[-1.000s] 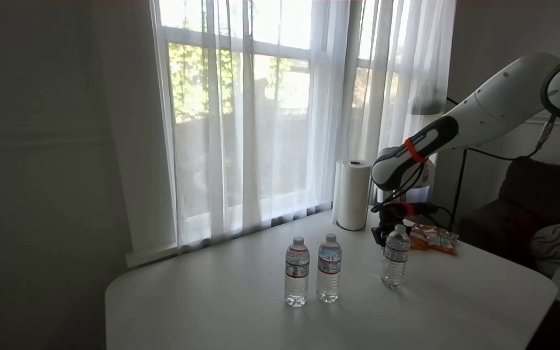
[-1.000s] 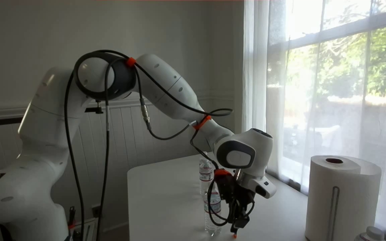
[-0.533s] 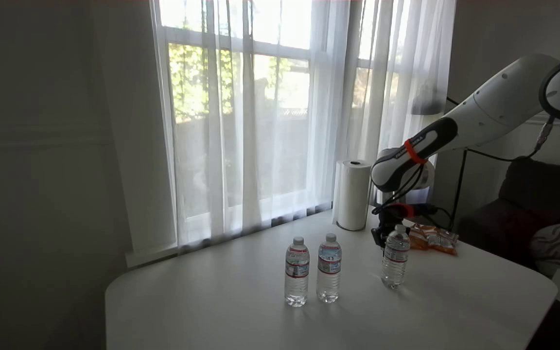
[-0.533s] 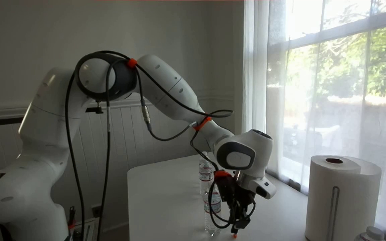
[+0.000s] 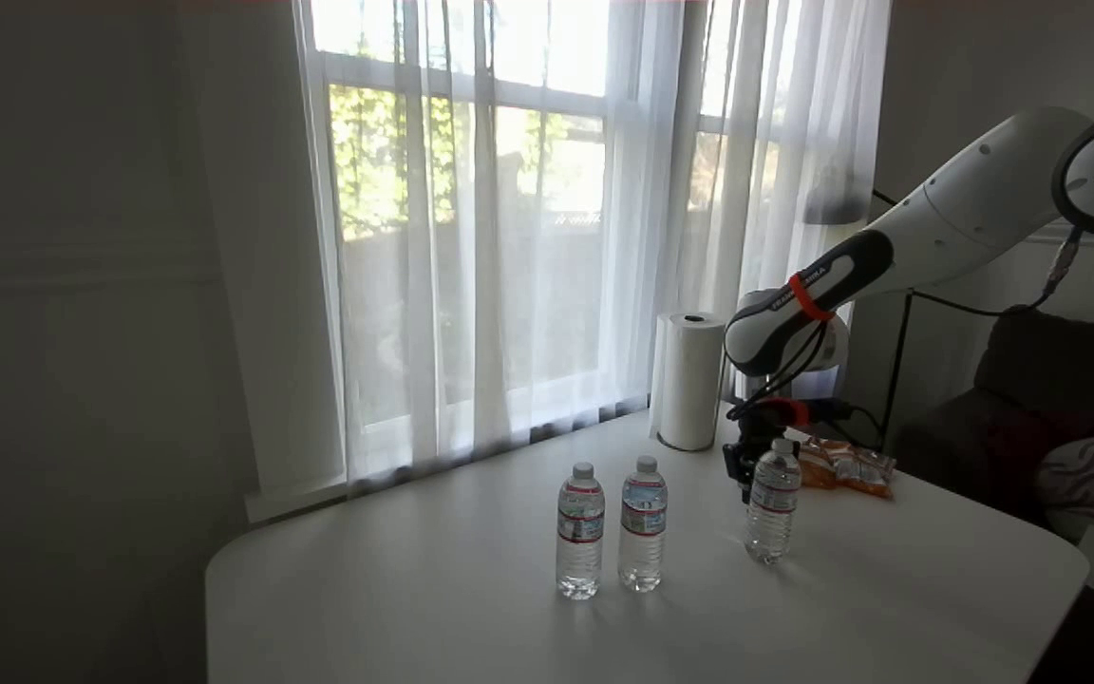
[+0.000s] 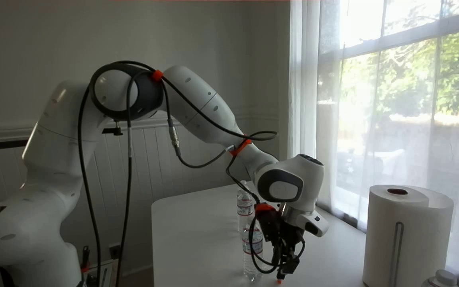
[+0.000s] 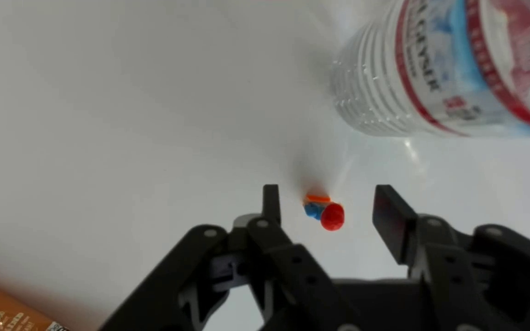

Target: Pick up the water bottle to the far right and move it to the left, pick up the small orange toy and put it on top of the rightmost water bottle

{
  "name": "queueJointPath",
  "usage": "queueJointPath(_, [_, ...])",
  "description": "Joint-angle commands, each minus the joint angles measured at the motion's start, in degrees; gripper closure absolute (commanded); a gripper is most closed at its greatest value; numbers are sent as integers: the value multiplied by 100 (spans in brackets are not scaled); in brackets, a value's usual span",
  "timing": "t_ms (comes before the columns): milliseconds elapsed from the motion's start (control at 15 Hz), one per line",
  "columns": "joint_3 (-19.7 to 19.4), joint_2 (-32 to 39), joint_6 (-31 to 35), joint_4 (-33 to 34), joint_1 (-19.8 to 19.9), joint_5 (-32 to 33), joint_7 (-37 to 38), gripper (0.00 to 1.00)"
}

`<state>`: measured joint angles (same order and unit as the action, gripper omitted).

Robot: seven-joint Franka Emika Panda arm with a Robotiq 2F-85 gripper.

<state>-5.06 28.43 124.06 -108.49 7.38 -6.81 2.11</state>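
The claw [image 7: 328, 207] hung low over the white worktop [image 5: 414, 617], its black fingers [image 7: 271, 202] spread well apart; between them, in the wrist view, sat the small toy [image 7: 324, 211], showing an orange edge, a blue middle and a round red end; bare worktop showed on either side of it, and neither finger touched it; whether it stood or lay could not be told.

Just beside the claw in an exterior view, the rightmost water bottle [image 5: 774, 508] stood upright, clear and white-capped, well in from the rounded right corner of the worktop; its label, in the wrist view, bore the word GEYSER; the middle bottle [image 5: 643, 527] and the left bottle [image 5: 580, 532] stood upright side by side, slightly apart, roughly midway between the left and right corners.

In an exterior view the cap and shoulder of a further bottle [image 6: 441, 279] showed at the lower right of the paper-towel roll [image 6: 403, 239]; whether the task's far-right bottle was this one or the one by the claw could not be told; the roll stood upright close to the edge below the sheer curtains [image 5: 488, 332]; an orange snack bag [image 5: 846, 467] lay by the edge running back from the rounded right corner; the white arm [image 6: 205, 103] arched over the worktop.
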Motion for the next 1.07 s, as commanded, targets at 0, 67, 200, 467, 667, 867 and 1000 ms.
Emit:
queueJointPath(0, [110,112,86,126,121,-194,-230,37])
queueJointPath(67, [120,118,96,130,125,-207,-255,57])
queueJointPath(200, [122,132,135,128,125,-201,-284,65])
queueJointPath(467, [120,177,238,98,108,-134,-351,93])
queueJointPath(667, [121,188,226,119,122,-146,-381,99])
queueJointPath(867, [151,-171,67,44,126,-165,-474,96])
queueJointPath(1000, [87,-608,-79,-92,20,34,-430,96])
